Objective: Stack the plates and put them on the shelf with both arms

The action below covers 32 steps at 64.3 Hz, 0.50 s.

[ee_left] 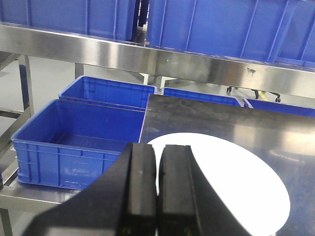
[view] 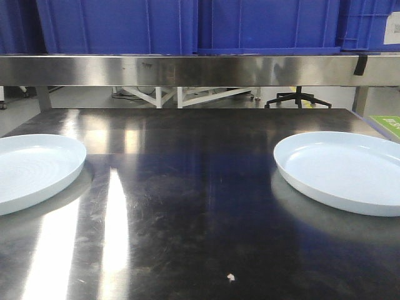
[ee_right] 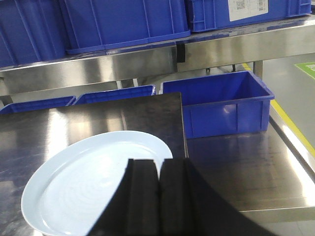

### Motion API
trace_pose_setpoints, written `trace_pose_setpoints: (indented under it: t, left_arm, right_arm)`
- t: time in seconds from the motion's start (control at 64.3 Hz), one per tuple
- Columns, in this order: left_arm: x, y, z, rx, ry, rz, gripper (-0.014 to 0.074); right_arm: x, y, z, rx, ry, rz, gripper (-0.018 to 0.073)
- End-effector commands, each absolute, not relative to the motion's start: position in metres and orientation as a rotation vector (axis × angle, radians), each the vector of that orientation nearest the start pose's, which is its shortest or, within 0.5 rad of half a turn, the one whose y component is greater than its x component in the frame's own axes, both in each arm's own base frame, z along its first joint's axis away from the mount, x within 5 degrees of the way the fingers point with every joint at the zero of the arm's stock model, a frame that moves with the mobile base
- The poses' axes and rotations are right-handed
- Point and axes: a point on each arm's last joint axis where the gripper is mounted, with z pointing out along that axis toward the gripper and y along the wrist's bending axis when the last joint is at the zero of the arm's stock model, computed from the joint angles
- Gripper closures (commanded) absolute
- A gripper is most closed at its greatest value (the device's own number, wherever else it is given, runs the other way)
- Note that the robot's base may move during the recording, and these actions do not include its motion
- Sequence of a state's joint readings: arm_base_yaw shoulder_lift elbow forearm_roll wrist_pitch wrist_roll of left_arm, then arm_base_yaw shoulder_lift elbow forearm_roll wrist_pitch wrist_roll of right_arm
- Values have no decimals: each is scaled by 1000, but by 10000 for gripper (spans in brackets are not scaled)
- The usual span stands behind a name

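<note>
Black and squeezed shut on nothing, the left gripper (ee_left: 157,153) hangs by the pale blue-white round left plate (view: 34,165), the right gripper (ee_right: 158,166) by the right plate (view: 344,172). Both plates lie well apart on a shiny dark table (view: 200,187) under blue plastic boxes (view: 125,25).

The left plate (view: 31,169) lies flat at the left side of the table (view: 200,187). The right plate (view: 344,172) lies flat at its right side, well apart. Both are big, round, shiny and pale blue-white.
</note>
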<state>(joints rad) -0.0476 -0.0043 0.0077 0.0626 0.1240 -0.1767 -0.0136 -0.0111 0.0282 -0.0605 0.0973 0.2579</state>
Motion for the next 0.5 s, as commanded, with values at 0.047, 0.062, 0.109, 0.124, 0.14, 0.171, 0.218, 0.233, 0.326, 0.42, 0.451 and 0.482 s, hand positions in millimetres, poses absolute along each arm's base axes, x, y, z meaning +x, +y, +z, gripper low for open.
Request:
trace_pose_setpoints:
  t: [0.047, 0.062, 0.109, 0.124, 0.14, 0.171, 0.218, 0.233, 0.326, 0.42, 0.451, 0.482]
  left_arm:
    - [55, -3, 208, -51, 1503, -141, 501]
    - [55, -3, 208, -51, 1503, -141, 501]
    - [55, -3, 208, -51, 1503, -141, 501]
    - [55, -3, 208, -51, 1503, -141, 501]
    - [55, -3, 208, -51, 1503, -141, 500]
    - [55, -3, 208, -51, 1503, -141, 501]
    - [55, -3, 208, -51, 1503, -141, 501]
    - [55, -3, 208, -51, 1503, -141, 501]
    - [55, -3, 208, -51, 1503, -141, 500]
    - [55, -3, 208, -51, 1503, -141, 501]
    - [55, -3, 208, -51, 1503, -141, 501]
    - [55, -3, 208, -51, 1503, -141, 501]
  right_arm:
    - [55, -1, 204, 155, 1486, 135, 539]
    - [55, -1, 204, 155, 1486, 135, 539]
    - [55, -1, 204, 155, 1486, 135, 539]
    - [55, -1, 204, 155, 1486, 135, 539]
    - [55, -1, 204, 155, 1486, 135, 539]
    - [55, -1, 204, 155, 1486, 135, 539]
    - [55, -1, 204, 155, 1486, 135, 539]
    - [55, -1, 204, 155, 1486, 135, 539]
    - [55, -1, 204, 155, 1486, 135, 539]
    - [55, -1, 204, 155, 1486, 135, 539]
    - [55, -1, 204, 155, 1486, 135, 539]
    - [55, -1, 204, 155, 1486, 135, 539]
